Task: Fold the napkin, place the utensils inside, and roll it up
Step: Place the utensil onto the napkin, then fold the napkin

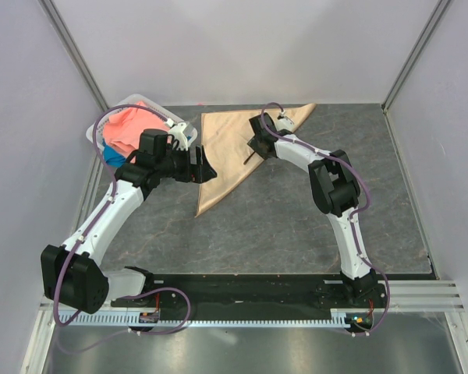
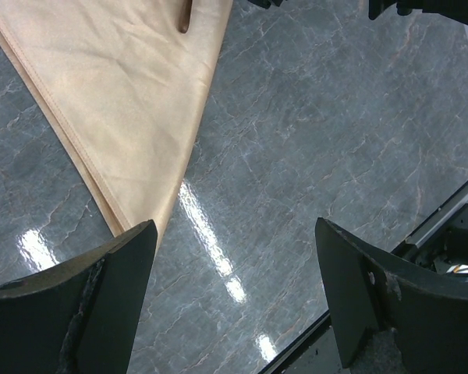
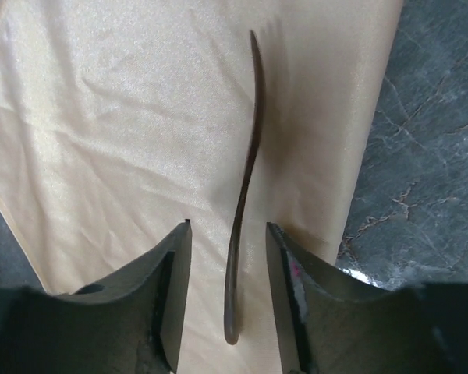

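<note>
The left end effector point(image 1: 201, 164) hovers empty, jaws wide apart, just beside the left edge of the shiny peach-gold satin napkin point(image 1: 230, 144). The napkin lies folded into a triangle on the grey marbled tabletop point(image 1: 296, 226), and the position suits lifting that edge for rolling. The slender dark brown fork point(image 3: 246, 179) lies on the napkin near one edge, ready for wrapping. The right end effector point(image 3: 228, 234) straddles its handle, jaws apart. Only the right wrist view shows the gaps either side; the top view mostly hides the fork; the left wrist view shows the doubled layers.
</note>
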Available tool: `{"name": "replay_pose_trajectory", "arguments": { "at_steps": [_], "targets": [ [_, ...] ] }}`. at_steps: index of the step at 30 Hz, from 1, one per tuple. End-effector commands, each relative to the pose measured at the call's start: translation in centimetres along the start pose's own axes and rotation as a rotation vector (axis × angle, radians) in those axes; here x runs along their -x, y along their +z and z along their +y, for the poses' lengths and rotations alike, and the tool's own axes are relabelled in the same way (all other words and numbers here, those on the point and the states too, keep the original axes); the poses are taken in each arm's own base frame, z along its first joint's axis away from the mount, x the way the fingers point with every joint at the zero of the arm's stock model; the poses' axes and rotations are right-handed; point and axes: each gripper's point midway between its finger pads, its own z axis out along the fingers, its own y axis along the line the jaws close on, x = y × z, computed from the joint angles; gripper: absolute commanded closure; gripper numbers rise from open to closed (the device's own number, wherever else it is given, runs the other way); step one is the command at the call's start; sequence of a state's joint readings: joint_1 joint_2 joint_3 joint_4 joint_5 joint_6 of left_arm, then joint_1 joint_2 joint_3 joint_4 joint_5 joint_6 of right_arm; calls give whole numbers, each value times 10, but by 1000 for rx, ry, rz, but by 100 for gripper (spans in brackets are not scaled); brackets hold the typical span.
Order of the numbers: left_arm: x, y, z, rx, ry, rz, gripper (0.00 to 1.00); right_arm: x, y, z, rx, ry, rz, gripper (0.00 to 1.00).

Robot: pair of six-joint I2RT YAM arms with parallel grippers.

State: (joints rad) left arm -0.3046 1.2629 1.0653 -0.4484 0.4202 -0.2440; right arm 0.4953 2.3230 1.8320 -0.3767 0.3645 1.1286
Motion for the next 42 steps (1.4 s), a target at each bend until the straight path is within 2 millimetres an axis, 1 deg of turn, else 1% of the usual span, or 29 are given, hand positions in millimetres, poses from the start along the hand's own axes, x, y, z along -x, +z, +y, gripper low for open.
{"name": "replay_pose_trajectory", "arguments": {
  "at_steps": [1,2,3,4,5,6,7,9,10,11,13,14,15,16,17,19,20,25,26,27,29,32,36,42],
  "targets": [
    [11,-9,-4,0,64,-41,10,16,-11,27,75,-13,-32,48],
    [11,-9,-4,2,65,-40,10,20,-14,30,86,-19,-38,48],
    [11,-9,-3,3,65,-41,10,25,-25,35,112,-39,-43,45],
    [11,-9,-2,7,65,-42,10,32,-31,44,151,-38,-66,44],
    [11,-9,-2,8,65,-40,10,38,-38,45,164,-41,-81,44],
    [11,-9,-3,8,66,-42,10,48,-51,43,174,-62,-103,44],
    [11,-9,-2,8,65,-40,10,54,-58,46,192,-66,-122,44],
    [12,-9,-3,7,66,-43,10,67,-71,35,190,-71,-137,45],
    [12,-10,-4,4,68,-45,10,76,-71,31,200,-73,-140,45],
    [12,-10,-4,3,67,-43,10,80,-71,26,202,-74,-133,46],
    [12,-10,-5,-2,66,-42,10,85,-64,7,197,-75,-93,48],
    [12,-10,-5,-4,66,-42,10,87,-62,4,205,-73,-81,49],
    [12,-10,-5,-4,67,-43,10,84,-56,-8,193,-70,-63,50],
    [11,-9,-5,-3,65,-39,10,87,-53,-9,223,-48,-49,50],
    [12,-10,-5,-2,66,-42,10,84,-47,-18,219,-46,-33,51],
    [12,-10,-4,1,66,-44,10,88,-41,-23,229,-23,-25,52],
    [12,-10,-4,2,66,-45,10,85,-35,-26,230,-25,-7,52],
    [11,-9,-3,5,66,-41,10,84,-15,-33,232,5,-2,57],
    [11,-9,-3,5,68,-41,10,77,-9,-37,222,15,17,57],
    [11,-9,-2,8,67,-40,10,80,-6,-32,243,24,3,57],
    [12,-9,-2,9,70,-43,10,76,3,-36,229,30,10,57],
    [11,-9,-1,15,69,-39,10,72,12,-43,204,42,14,59],
    [12,-9,-1,16,71,-41,10,70,18,-54,171,50,16,60],
    [10,-7,0,16,68,-35,10,71,26,-60,155,46,16,60]
  ]
}}
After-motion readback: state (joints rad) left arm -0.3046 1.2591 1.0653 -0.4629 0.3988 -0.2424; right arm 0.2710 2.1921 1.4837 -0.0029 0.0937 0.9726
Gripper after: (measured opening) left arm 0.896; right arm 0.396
